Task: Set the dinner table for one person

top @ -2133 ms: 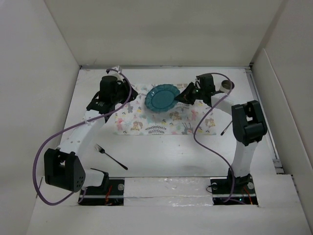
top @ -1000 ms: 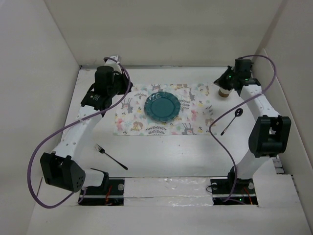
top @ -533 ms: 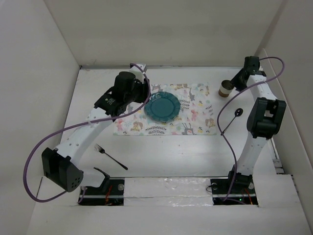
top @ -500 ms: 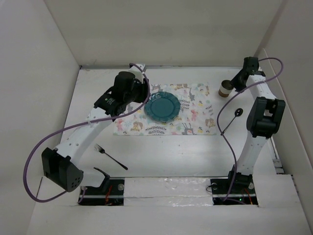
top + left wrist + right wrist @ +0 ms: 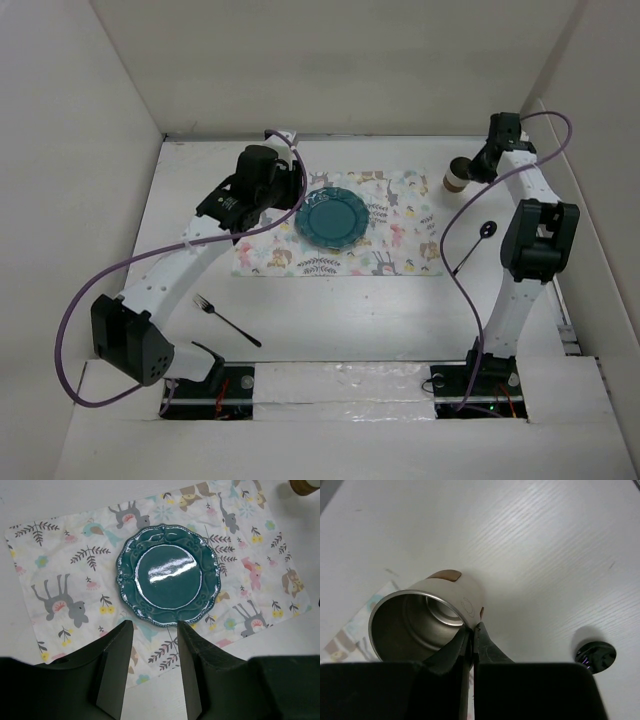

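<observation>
The white dinner table [image 5: 350, 310] carries an animal-print placemat [image 5: 390, 245] with a teal scalloped plate [image 5: 332, 217] on it. My left gripper [image 5: 292, 192] hovers open and empty over the placemat's left part. In the left wrist view its gripper [image 5: 155, 626] frames the near rim of the plate [image 5: 168, 575]. My right gripper [image 5: 478, 168] is shut on the rim of a cream metal-lined cup [image 5: 458, 177] at the back right. In the right wrist view the gripper [image 5: 474, 630] has one finger inside the cup [image 5: 427, 615] and one outside.
A black fork [image 5: 225, 320] lies at the front left of the table. A black spoon [image 5: 470, 248] lies right of the placemat; its bowl shows in the right wrist view [image 5: 595, 655]. White walls enclose the table on three sides.
My right arm left the plate, swung to the back right and closed on the cup's rim. My left arm only shifted and turned a little over the placemat.
</observation>
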